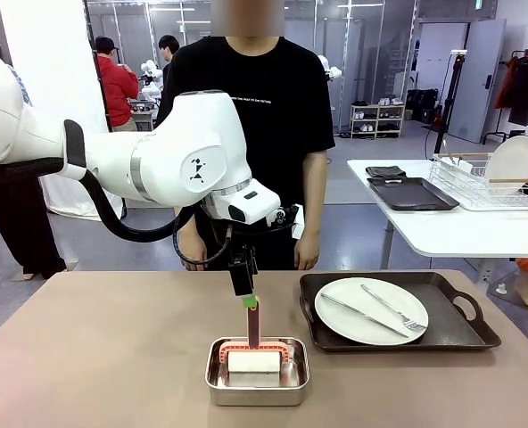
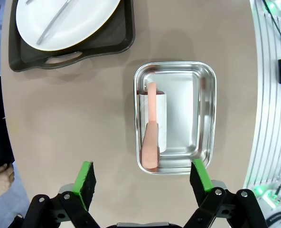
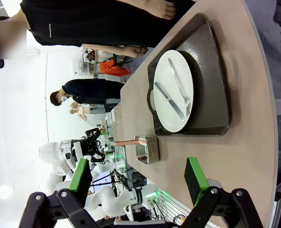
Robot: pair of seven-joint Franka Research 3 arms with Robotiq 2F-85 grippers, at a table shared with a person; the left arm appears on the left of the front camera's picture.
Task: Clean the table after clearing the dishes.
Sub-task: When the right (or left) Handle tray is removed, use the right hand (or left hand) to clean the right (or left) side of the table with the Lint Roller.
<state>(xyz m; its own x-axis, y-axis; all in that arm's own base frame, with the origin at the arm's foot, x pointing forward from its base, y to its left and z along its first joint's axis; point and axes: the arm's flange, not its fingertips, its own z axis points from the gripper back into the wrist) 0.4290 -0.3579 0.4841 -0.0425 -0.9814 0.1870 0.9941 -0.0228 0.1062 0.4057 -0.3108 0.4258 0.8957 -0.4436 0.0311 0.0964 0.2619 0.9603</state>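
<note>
The left pincer [image 1: 246, 294] hung just above the upright pink handle of a cleaning tool [image 1: 253, 328], whose white head sat in a steel pan [image 1: 218, 379] near the middle of the table [image 1: 94, 357]. In the left wrist view, the pincer [image 2: 142, 166] gaped wide with the handle [image 2: 151, 128] below the gap, gripping nothing. To the pan's right, close beside it, lay a dark tray [image 1: 460, 334] carrying a white plate [image 1: 371, 294] with a fork [image 1: 393, 309] and another thin silver utensil across it. The right pincer [image 3: 138, 164] was likewise spread wide and empty. A person [image 1: 246, 107] stood at the far side.
</note>
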